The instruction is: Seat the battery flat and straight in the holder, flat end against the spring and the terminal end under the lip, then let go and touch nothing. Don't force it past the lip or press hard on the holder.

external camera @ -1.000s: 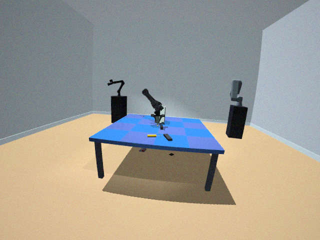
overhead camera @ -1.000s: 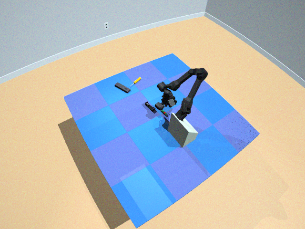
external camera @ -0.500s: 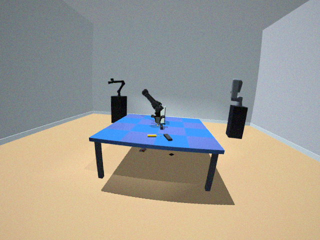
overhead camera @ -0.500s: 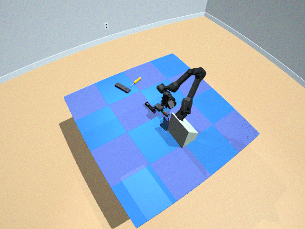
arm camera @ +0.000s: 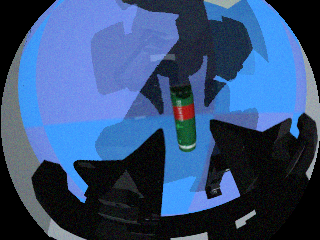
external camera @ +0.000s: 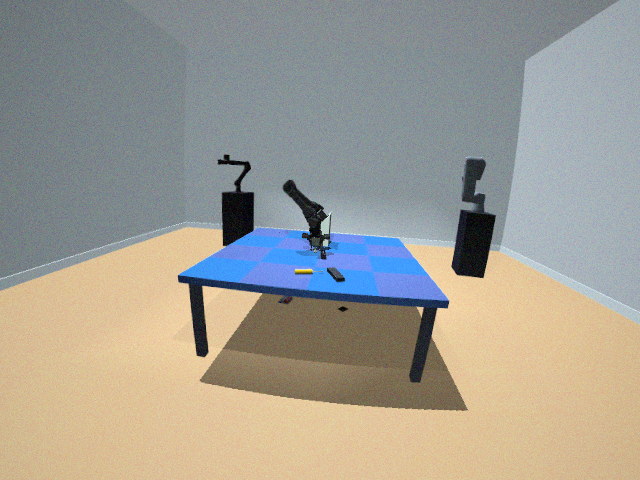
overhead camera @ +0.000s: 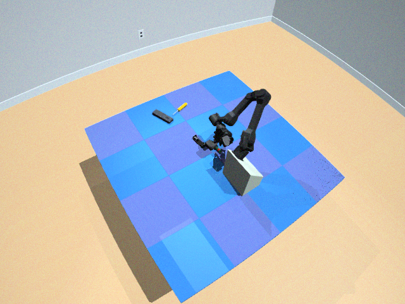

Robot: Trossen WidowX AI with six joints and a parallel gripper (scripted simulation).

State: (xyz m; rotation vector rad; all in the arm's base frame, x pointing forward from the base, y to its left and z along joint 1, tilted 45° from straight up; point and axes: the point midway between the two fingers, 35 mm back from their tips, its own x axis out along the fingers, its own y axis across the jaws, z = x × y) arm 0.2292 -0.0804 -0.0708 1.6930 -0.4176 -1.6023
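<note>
A green battery (arm camera: 185, 131) (overhead camera: 218, 149) with a red band lies on the checkered table. In the wrist view its pale end points toward the gripper's base and its dark end points away. My gripper (arm camera: 187, 128) is partly open and empty, above the table with one fingertip to each side of the battery in that view. The height left between the fingertips and the battery is hard to tell. The small black holder (overhead camera: 197, 140) (external camera: 323, 254) (arm camera: 214, 186) lies beside the battery, partly hidden by the right finger in the wrist view. Its spring and lip cannot be made out.
A pale upright block (overhead camera: 235, 173) (external camera: 326, 229) stands close to the battery and the arm's base. A black remote-like object (overhead camera: 162, 116) (external camera: 335, 274) and a yellow-handled screwdriver (overhead camera: 182, 106) (external camera: 303, 271) lie farther off, near the table's edge.
</note>
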